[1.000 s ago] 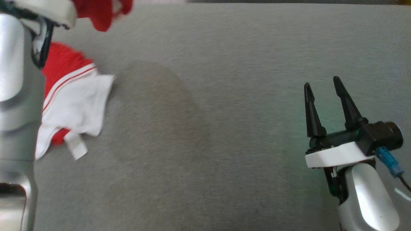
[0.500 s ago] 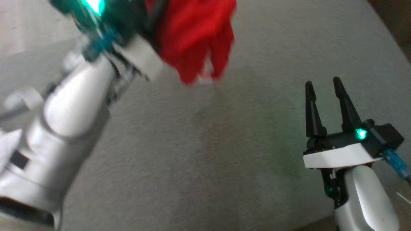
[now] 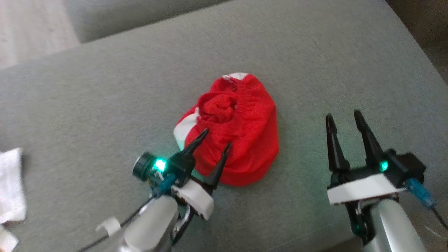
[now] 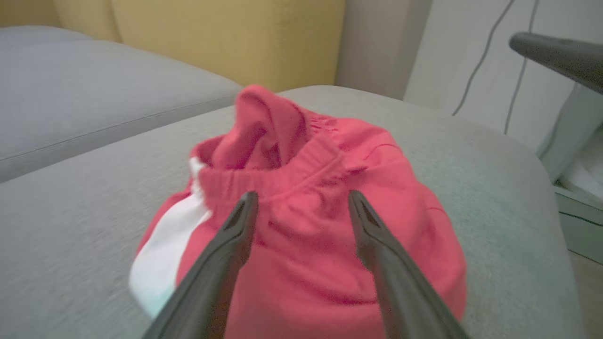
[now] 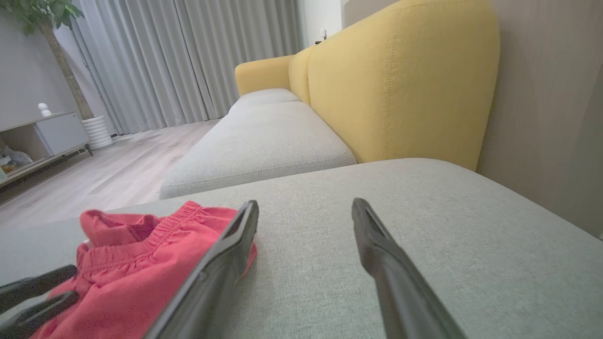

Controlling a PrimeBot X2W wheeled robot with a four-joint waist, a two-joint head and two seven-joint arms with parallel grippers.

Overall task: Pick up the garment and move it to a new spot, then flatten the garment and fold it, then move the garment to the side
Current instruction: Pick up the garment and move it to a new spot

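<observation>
Released, the garment [image 3: 241, 140] now lies heaped just before the left end effector [image 3: 217, 137].

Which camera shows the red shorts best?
The head view: the whole crumpled red shorts lie in frame from above. The left wrist view is close but cuts off their lower edge; the right wrist view catches one side, low left.

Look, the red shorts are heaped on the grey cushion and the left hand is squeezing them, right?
No: the left hand is open, not squeezing the red shorts, as the left wrist view shows. They are heaped on the grey cushion.
</observation>
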